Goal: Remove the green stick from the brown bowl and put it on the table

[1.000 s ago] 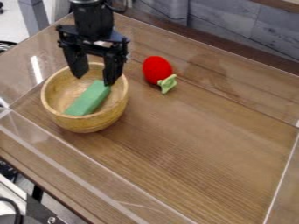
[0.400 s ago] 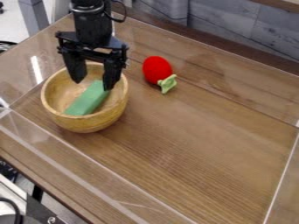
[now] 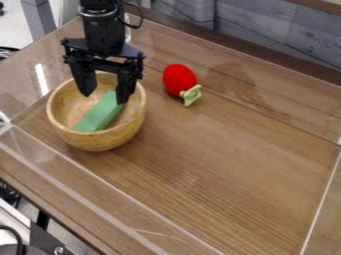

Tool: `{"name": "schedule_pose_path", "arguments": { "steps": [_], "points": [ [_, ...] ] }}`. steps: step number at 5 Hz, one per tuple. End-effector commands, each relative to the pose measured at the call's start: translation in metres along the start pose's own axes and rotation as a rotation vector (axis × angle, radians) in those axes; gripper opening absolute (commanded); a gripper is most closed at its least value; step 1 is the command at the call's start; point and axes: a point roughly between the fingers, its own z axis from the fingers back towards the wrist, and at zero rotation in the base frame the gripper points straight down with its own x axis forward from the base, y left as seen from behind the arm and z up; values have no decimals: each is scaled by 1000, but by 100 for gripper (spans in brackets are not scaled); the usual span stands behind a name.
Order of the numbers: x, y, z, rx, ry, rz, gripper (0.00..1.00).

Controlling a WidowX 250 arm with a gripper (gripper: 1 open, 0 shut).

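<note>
No readable text anywhere here, honestly. No labels, brand names, numbers or signs show up on anything in view; surfaces all look plain and unmarked.

Arm: all black, matte. Upper part a ribbed, cylindrical wrist section. Below it a wider crossbar body carrying the gripper (image 3: 106,95). Two long, straight black fingers (image 3: 84,82), tapered at the tips. No markings or screws can be made out.
</note>
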Motion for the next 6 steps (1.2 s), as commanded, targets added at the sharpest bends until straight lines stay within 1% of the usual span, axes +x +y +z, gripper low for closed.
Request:
{"name": "schedule_pose_path", "arguments": {
  "steps": [1,6],
  "points": [
    [2,1,5,9,-24,9,100],
    [6,-1,10,26,-44,25,100]
  ]
}}
